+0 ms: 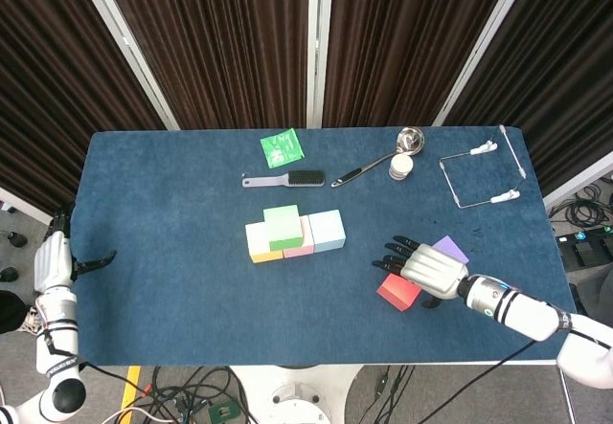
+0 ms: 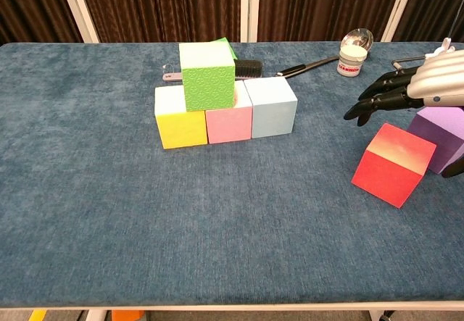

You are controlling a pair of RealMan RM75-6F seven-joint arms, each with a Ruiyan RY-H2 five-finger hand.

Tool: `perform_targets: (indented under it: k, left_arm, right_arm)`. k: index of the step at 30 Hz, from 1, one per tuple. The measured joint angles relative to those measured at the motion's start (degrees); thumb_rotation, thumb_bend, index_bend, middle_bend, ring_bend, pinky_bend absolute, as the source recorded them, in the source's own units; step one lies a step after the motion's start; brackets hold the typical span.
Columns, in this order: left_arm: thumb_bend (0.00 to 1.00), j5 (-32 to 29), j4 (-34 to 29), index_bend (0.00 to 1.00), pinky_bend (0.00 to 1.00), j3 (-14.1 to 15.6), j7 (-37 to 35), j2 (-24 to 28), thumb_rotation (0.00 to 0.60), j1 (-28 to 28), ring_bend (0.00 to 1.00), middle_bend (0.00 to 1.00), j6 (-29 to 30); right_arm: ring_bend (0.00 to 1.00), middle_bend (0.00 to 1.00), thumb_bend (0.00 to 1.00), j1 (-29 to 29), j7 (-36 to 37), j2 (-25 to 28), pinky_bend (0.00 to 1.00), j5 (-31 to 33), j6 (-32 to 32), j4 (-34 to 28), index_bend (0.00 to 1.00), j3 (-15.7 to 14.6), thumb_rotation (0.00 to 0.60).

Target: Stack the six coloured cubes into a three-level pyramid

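Right hand: I see my right hand point(image 2: 419, 89) hovering over the red cube point(image 2: 392, 164), fingers point(image 2: 373, 98) spread, holding nothing.
Left hand: my left hand point(image 1: 53, 261) hangs off the table's edge; it is open.
Stack: green cube point(image 2: 207, 75) sits atop yellow cube point(image 2: 180, 120) and pink cube point(image 2: 229, 123); blue cube point(image 2: 271, 106) touches pink.
Purple cube point(image 2: 441, 134): just behind red.
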Motion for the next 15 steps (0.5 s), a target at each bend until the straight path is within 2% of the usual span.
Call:
perform_targets:
  k: [8, 15]
  left_arm:
    - [0.14, 0.15, 0.13, 0.05, 0.11, 0.07, 0.00, -0.15, 0.600, 0.14, 0.00, 0.00, 0.12]
    - [0.14, 0.14, 0.07, 0.05, 0.11, 0.03, 0.24, -0.14, 0.600, 0.22, 0.00, 0.00, 0.25]
  right_arm:
    - [0.00, 0.23, 0.04, 0.77, -0.06, -1.01, 0.00, -0.34, -0.72, 0.61, 0.00, -0.74, 0.600]
    - [0.00, 0.31, 0.09, 0.56, -0.65, -2.46, 0.00, 0.33, -0.58, 1.76, 0.00, -0.88, 0.600]
